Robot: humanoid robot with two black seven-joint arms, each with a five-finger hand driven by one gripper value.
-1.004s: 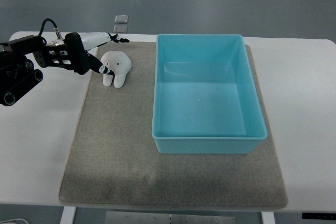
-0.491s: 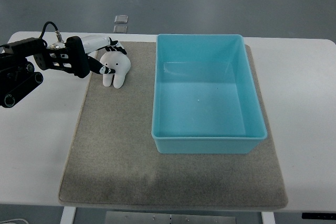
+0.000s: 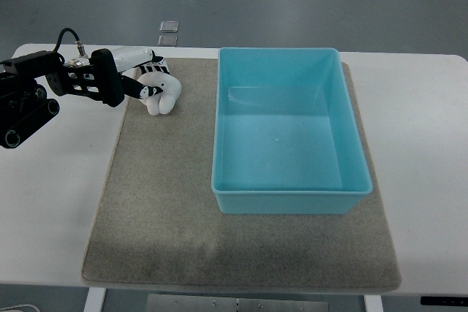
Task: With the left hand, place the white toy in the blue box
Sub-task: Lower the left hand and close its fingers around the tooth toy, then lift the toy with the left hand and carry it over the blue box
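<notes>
The left arm (image 3: 33, 96) comes in from the left edge of the top view. It is black, with a thin black cable looping up from it. It reaches across the white worktop (image 3: 62, 202) toward the far left corner of the mat.

At the end of the arm is the left hand (image 3: 142, 78). It is white and black. Its fingers (image 3: 150, 91) are curled around the white toy (image 3: 162, 95), so the hand is gripping the toy. One dark fingertip lies across the front of the toy and other fingers wrap over its top.

The white toy is small and round and soft looking. It sits over the far left part of the grey mat (image 3: 168, 217), close to the mat's top edge. You cannot tell if it is touching the mat or lifted a little above it.

The grey mat covers the middle of the worktop.

To the right of the toy is the blue box (image 3: 289, 199). It stands on the mat with its open side up. The toy is beside the box, near its far left corner, but not touching it.

Past the far edge of the worktop, 2 small square plates (image 3: 168, 32) lie on the grey floor.
</notes>
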